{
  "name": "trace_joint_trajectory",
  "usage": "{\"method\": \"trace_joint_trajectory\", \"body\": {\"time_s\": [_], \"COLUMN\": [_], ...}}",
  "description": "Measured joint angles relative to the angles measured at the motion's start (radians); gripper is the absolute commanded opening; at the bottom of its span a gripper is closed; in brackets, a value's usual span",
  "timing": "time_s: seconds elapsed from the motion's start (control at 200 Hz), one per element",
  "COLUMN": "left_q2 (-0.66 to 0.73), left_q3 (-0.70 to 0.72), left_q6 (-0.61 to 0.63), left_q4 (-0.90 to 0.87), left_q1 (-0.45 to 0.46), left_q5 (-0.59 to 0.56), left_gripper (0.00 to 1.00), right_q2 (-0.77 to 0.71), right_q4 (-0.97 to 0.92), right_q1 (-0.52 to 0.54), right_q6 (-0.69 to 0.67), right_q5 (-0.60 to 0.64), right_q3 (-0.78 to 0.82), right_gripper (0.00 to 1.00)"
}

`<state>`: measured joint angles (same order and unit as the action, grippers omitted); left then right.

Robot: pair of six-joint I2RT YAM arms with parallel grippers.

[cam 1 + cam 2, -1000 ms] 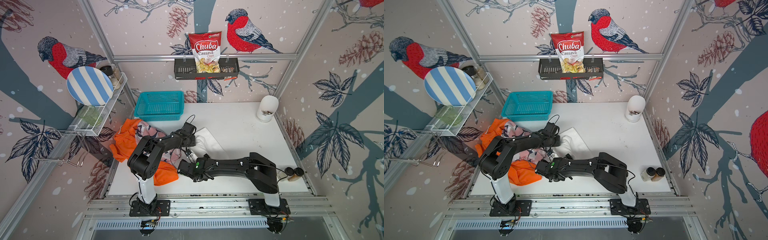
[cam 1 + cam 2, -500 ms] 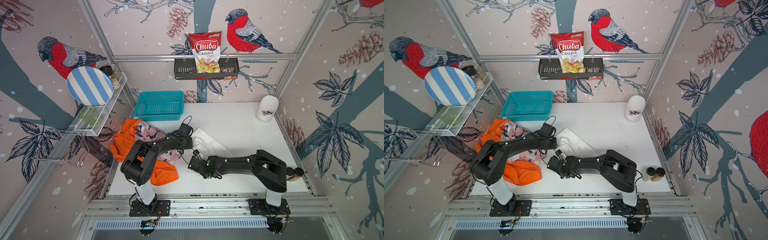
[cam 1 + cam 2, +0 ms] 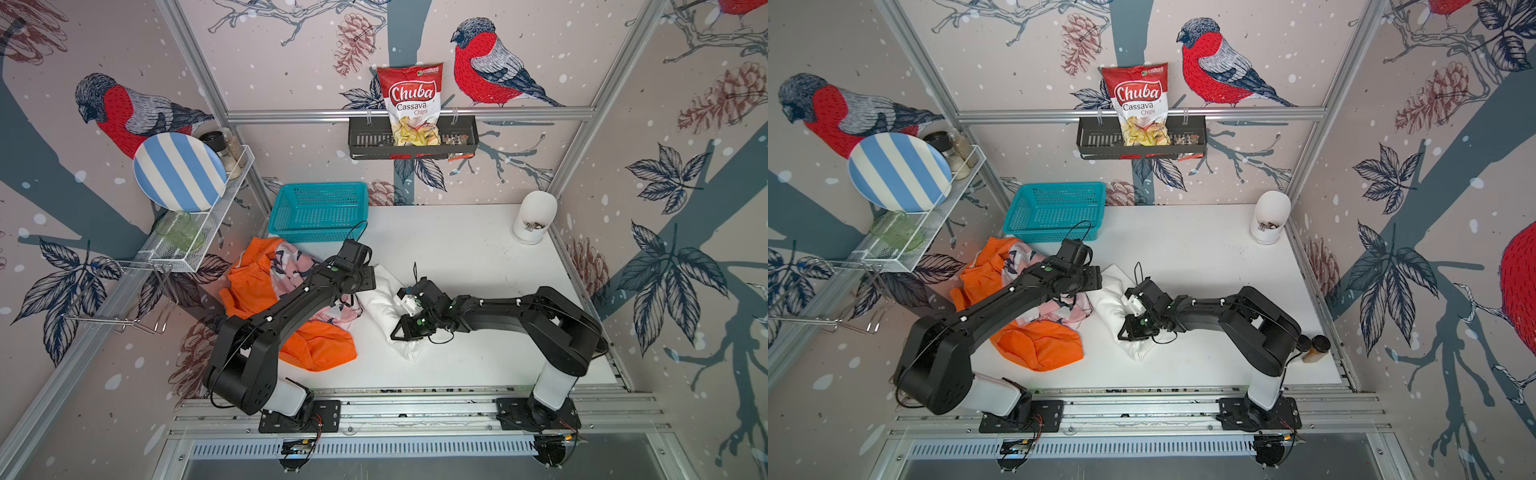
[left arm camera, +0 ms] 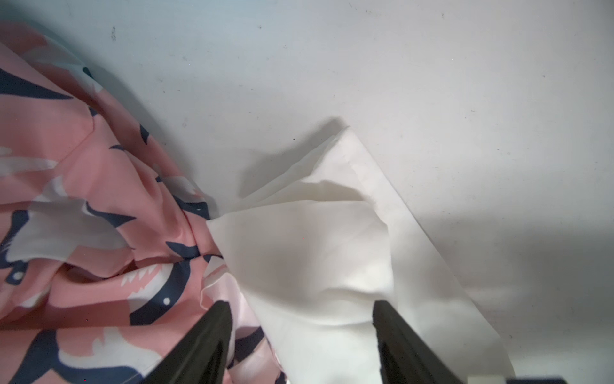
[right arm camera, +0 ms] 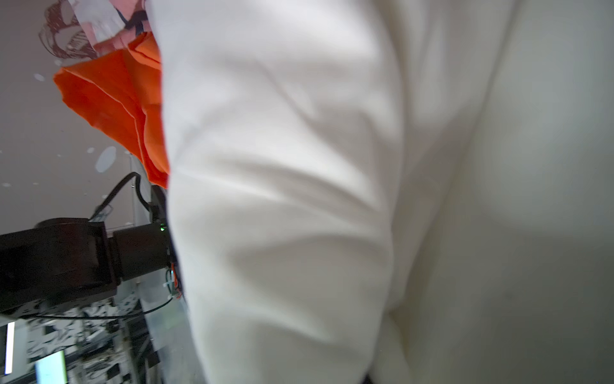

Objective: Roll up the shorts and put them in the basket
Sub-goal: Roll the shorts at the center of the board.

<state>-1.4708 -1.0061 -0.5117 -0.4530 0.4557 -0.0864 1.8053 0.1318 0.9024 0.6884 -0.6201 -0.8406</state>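
Robotics lab test cell: aluminium frame (image 3: 291, 115); slotted base rail (image 3: 415, 409); printed bird wallpaper (image 3: 486, 66); wire rack (image 3: 216, 208) of kitchen props.

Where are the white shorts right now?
In both top views the white shorts lie mid-table, beside the pink shark-print shorts, partly under the right gripper.

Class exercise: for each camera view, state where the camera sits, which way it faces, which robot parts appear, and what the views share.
Top views: high above the arm bases, facing down at the table; left arm and right arm show whole.
Left wrist: on the left arm, facing down past the open left gripper at white shorts and pink shorts.
Right wrist: on the right arm, pressed close to the white shorts, orange shorts beyond; own fingers unseen.
Shared: every view shows the white shorts.
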Motion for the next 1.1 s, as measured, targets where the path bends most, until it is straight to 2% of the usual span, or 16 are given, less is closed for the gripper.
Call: {"method": "trace_joint_trajectory", "body": {"time_s": [0.16,0.31,0.345,0.435,0.515,0.62,0.69,0.74,0.895,1.0,1.1], "left_q2": [-0.039,-0.152,-0.187,-0.285,-0.359,-0.406,-0.418,-0.421,-0.421,-0.421,-0.429], "left_q3": [0.029,-0.013,-0.036,-0.102,-0.149,-0.169,-0.169,-0.166,-0.160,-0.164,-0.180], "left_q6": [-0.003,-0.006,-0.008,-0.008,-0.007,-0.005,-0.003,0.002,0.014,0.016,0.021], "left_q4": [0.008,0.038,0.052,0.085,0.101,0.111,0.109,0.111,0.113,0.110,0.100], "left_q1": [0.007,0.048,0.058,0.077,0.092,0.105,0.105,0.105,0.106,0.108,0.109], "left_q5": [0.022,0.064,0.072,0.099,0.113,0.119,0.112,0.108,0.104,0.105,0.105], "left_gripper": [0.72,0.69,0.66,0.45,0.31,0.21,0.18,0.17,0.14,0.12,0.12], "right_q2": [0.088,0.127,0.126,0.087,0.005,-0.167,-0.295,-0.369,-0.496,-0.472,-0.412], "right_q4": [0.404,0.780,0.838,0.927,0.924,0.769,0.526,0.354,-0.035,-0.241,-0.373], "right_q1": [-0.109,-0.179,-0.190,-0.213,-0.224,-0.214,-0.197,-0.186,-0.208,-0.212,-0.166], "right_q6": [0.187,0.381,0.415,0.492,0.520,0.489,0.394,0.320,0.119,0.007,-0.078], "right_q5": [-0.217,-0.303,-0.306,-0.298,-0.276,-0.214,-0.124,-0.047,0.136,0.238,0.337], "right_q3": [0.171,0.337,0.368,0.457,0.519,0.531,0.457,0.383,0.191,0.058,-0.057], "right_gripper": [0.09,0.09,0.08,0.09,0.17,0.37,0.51,0.57,0.61,0.62,0.70]}}
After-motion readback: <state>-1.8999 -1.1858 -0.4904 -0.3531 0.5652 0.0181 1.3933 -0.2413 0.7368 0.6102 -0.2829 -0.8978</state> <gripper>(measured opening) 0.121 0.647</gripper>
